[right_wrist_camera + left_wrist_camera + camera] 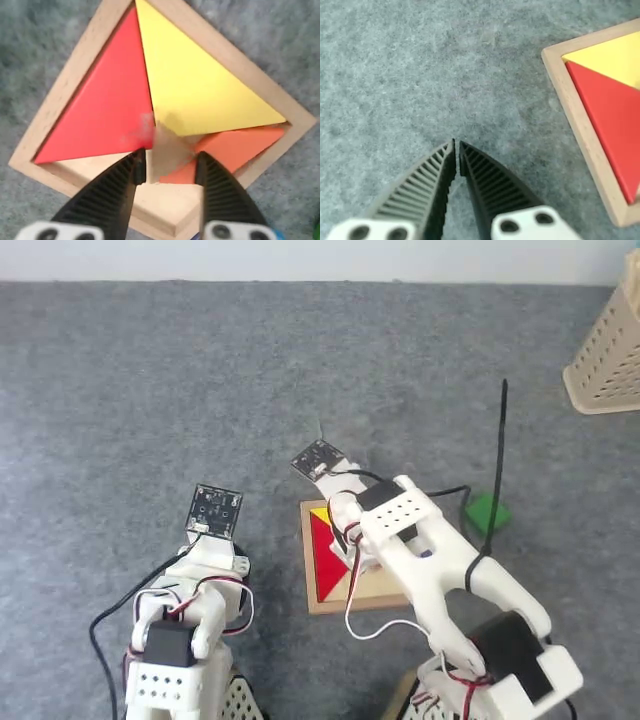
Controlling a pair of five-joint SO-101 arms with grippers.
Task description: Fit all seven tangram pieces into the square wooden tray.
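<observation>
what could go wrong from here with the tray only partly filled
1. The right gripper holds a small piece over the red piece and orange piece; coming down, a finger might knock them askew in the tray.
2. The green piece lies on the carpet beside a black cable, which could snag the arm reaching for it.

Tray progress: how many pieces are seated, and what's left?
Seated: red triangle, yellow triangle, orange piece. The right gripper holds a small piece over the tray centre; the left gripper is shut, empty. Bare tray floor remains, and a green piece lies outside.
</observation>
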